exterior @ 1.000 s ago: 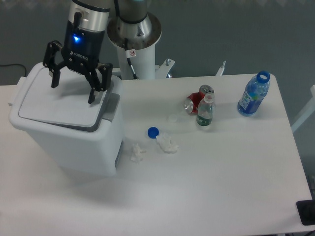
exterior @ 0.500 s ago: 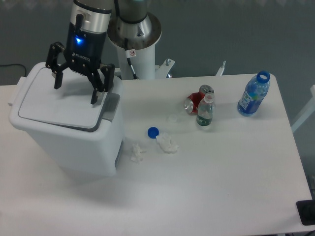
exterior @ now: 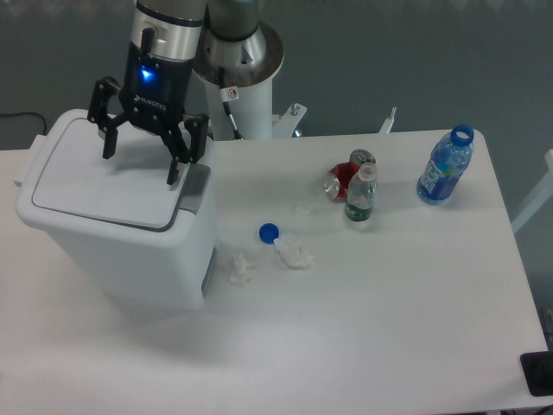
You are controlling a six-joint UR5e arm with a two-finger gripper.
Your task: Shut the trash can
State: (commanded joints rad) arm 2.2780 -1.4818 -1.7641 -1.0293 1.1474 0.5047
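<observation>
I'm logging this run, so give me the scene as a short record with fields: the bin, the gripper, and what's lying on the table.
trash can: left on table, lid down flat
gripper: above the lid, jaws open, holding nothing
blue bottle: upright, capped, far right
small bottle: upright, beside red can
blue cap: loose, mid-table
crumpled paper: near the cap

Trash can [exterior: 121,233] at surface [exterior: 389,328] left edge, gripper [exterior: 139,157] above its lid. Bottle cap [exterior: 269,232] and paper scraps [exterior: 294,252] just right. Crushed can [exterior: 346,176] behind small bottle [exterior: 359,199]; large bottle [exterior: 445,166] far right.
</observation>
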